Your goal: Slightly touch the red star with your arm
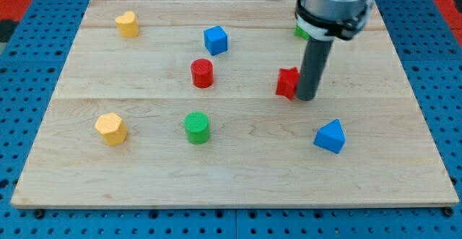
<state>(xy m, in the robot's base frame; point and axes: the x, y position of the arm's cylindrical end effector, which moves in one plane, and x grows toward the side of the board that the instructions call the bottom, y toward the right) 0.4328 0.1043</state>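
Observation:
The red star [287,83] lies right of the board's middle, partly hidden by my rod. My tip [307,98] stands at the star's right side, touching it or a hair's breadth from it. The dark rod rises from there to the arm's grey body at the view's top.
On the wooden board [231,188]: a red cylinder [202,74], a blue cube [215,40], a yellow heart [127,24], a yellow hexagon [110,128], a green cylinder [196,128], a blue triangular block [330,136]. A green block [299,30] peeks from behind the arm.

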